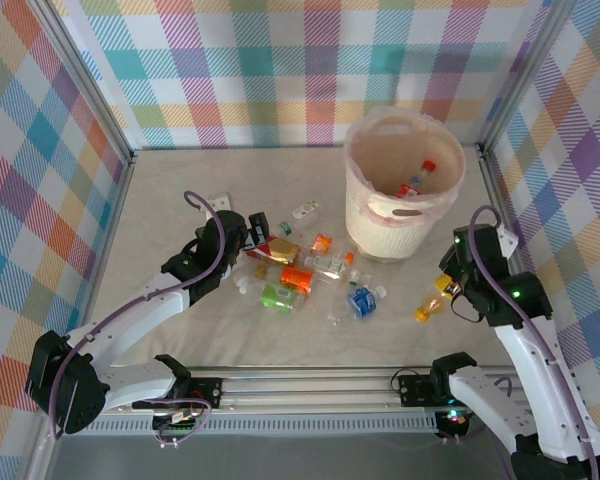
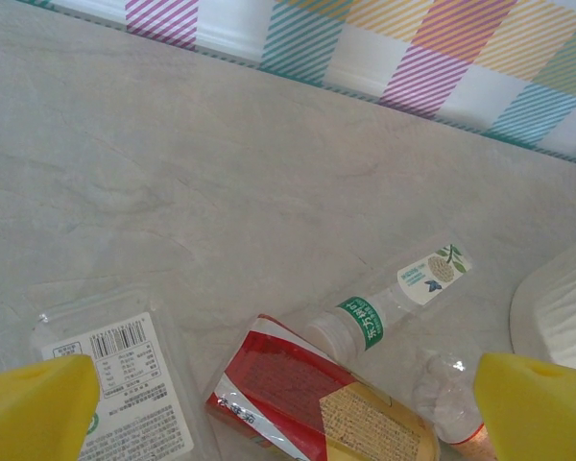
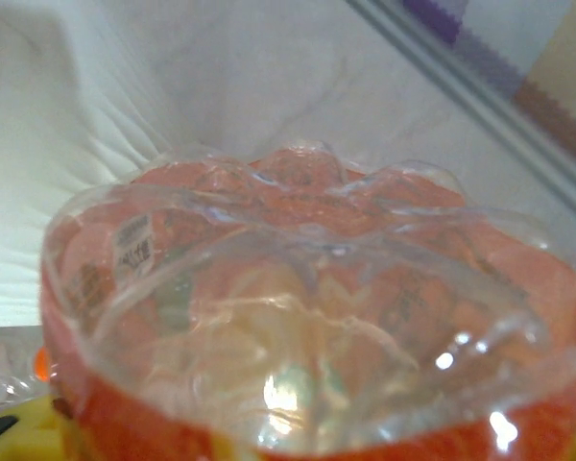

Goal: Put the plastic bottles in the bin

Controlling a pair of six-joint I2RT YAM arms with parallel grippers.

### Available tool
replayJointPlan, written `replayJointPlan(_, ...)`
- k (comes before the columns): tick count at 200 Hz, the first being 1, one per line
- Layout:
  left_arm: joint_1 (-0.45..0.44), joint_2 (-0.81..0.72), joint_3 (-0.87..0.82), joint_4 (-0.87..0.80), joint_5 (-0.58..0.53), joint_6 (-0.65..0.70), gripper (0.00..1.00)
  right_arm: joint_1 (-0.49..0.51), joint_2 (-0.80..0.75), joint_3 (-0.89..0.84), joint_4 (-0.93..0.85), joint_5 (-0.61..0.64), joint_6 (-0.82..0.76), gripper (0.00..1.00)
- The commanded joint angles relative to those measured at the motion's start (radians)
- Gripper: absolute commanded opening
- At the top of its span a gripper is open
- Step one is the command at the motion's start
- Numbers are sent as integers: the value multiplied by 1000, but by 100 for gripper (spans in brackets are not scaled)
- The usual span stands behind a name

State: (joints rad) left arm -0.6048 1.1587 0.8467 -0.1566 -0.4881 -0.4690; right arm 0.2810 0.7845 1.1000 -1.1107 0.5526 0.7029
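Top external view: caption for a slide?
Right gripper holding orange bottle near bin; left gripper open over pile.

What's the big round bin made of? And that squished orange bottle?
The bin looks like ribbed cream-white plastic, probably: moulded wall, cut-out handles, a thin whitish liner draped over its rim. The orange bottle looks like thin, clear, glossy plastic: you can see through it, bright glints sit on it, and its sides are dented.
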Motion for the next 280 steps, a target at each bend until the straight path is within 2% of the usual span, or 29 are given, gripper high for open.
replayJointPlan(1, 11, 2, 10, 0, 2, -20, 100, -4, 16, 105, 23, 49, -136, 57)
replayJointPlan(50, 10, -21, 22, -8, 36, -10, 100, -4, 170, 384, 191, 35, -376, 58)
replayJointPlan(130, 11, -107, -15, -16, 51, -34, 100, -4, 558, 824, 429, -47, -665, 58)
replayJointPlan(157, 11, -127, -24, -10, 58, -40, 100, -3, 653, 874, 524, -46, -729, 59)
replayJointPlan(209, 11, -120, -17, 35, 115, -85, 100, -3, 823, 964, 554, -41, -770, 58)
replayJointPlan(280, 11, -142, -40, 37, 148, -164, 100, -2, 875, 894, 578, 37, -770, 58)
